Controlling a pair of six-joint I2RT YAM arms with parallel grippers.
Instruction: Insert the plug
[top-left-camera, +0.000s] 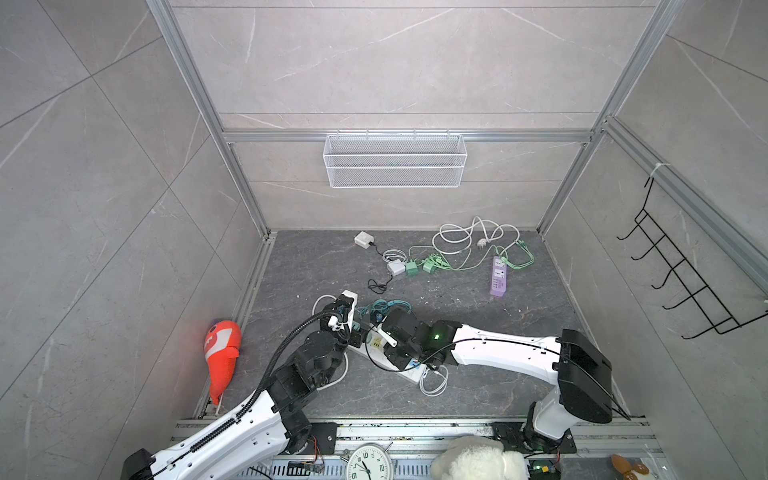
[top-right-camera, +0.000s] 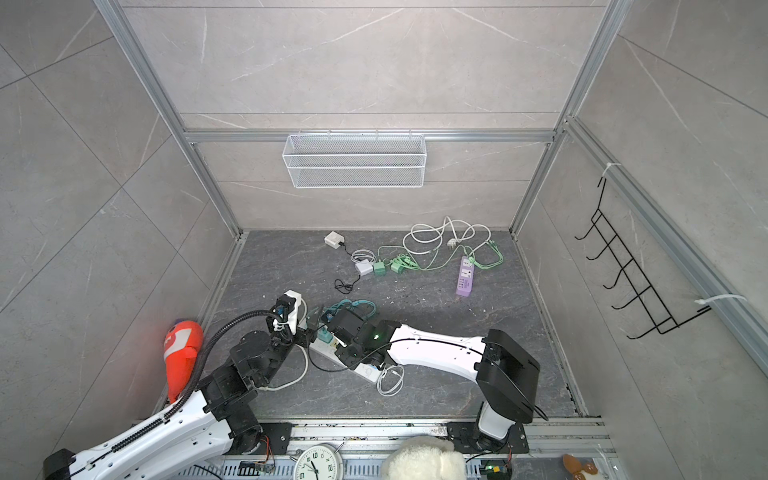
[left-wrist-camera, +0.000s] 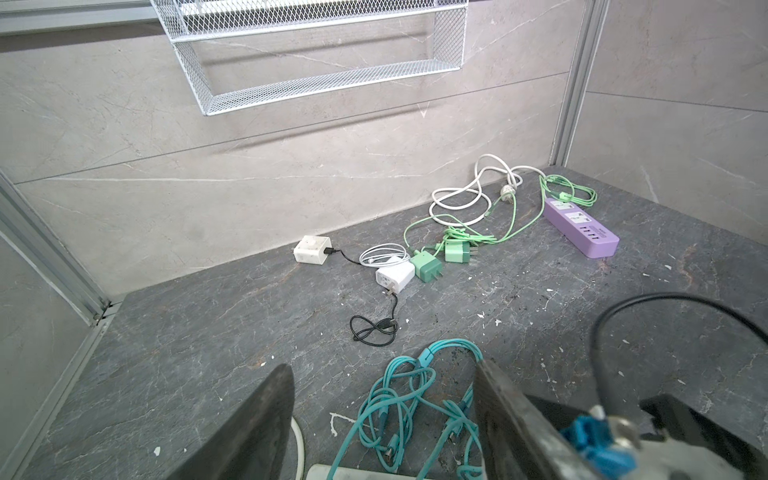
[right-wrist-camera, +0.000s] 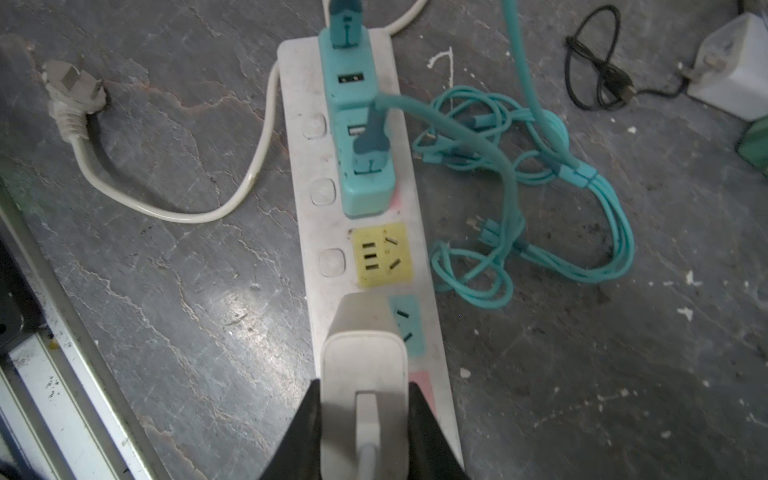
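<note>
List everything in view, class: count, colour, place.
white plastic power strip: one, white, front floor
teal cube chargers: two, teal, plugged into that strip
white cube charger: one, white, over that strip
purple plastic power strip: one, purple, back right
green cube chargers: two, green, back middle
white mesh basket: one, white, back wall
orange plush toy: one, orange, left edge
left gripper: one, black, open, front left
right gripper: one, black, shut on white cube charger
</note>
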